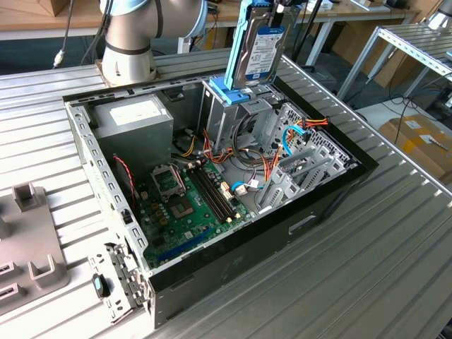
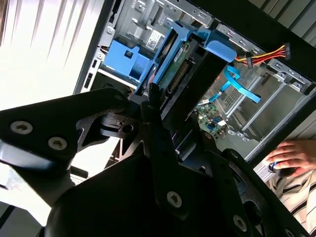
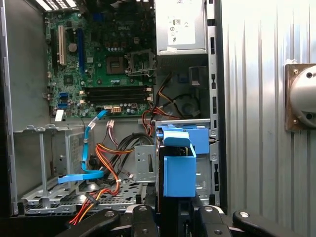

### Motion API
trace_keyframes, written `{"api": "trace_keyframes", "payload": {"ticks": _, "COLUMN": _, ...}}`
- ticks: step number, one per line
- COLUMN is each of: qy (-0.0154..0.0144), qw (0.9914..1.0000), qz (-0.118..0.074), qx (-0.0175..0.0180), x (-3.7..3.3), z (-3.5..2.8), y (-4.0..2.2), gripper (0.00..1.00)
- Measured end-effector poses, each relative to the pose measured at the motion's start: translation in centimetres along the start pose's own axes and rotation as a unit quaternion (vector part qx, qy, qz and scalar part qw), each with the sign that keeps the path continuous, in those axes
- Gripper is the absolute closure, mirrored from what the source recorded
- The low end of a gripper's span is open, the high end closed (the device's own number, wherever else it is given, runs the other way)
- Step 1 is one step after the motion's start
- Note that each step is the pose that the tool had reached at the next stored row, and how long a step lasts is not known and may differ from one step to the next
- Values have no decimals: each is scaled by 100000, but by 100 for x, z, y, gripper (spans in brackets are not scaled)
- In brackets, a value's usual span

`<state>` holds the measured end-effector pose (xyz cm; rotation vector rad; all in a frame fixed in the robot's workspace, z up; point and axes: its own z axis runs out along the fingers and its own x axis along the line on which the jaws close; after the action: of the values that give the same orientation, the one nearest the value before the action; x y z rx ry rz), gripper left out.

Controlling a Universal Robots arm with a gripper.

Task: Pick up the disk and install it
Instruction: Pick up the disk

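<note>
While my gripper (image 3: pixel 177 216) clamps the disk (image 1: pixel 258 46), it stands tall, long side pointing down toward the cage (image 1: pixel 227 116).

A ribbed aluminium worktable (image 1: pixel 367 261) spans the scene. Beyond it runs a wooden-topped bench (image 1: pixel 35 20). At the exterior view's right, a metal rack (image 1: pixel 415 44) stands near cardboard boxes (image 1: pixel 424 141) on the grey floor (image 1: pixel 376 113).

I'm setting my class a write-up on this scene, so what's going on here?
The robot arm's claw grips a hard drive with blue side rails. It holds the drive upright over the metal drive cage of an open computer case. Most of the drive stands above the cage, so it is not yet seated.
</note>
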<state>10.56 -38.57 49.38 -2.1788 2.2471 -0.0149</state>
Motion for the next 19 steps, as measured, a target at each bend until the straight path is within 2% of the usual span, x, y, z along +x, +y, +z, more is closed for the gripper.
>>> {"api": "trace_keyframes", "payload": {"ticks": 11, "qy": -7, "qw": 100000, "qz": 3, "qx": 0, "x": 317, "z": 0, "y": -10, "gripper": 65}}
{"api": "trace_keyframes", "payload": {"ticks": 14, "qy": -7, "qw": 100000, "qz": 0, "qx": 0, "x": 345, "z": 0, "y": -11, "gripper": 65}}
{"api": "trace_keyframes", "payload": {"ticks": 19, "qy": -2, "qw": 100000, "qz": 1, "qx": 0, "x": 349, "z": 0, "y": -11, "gripper": 65}}
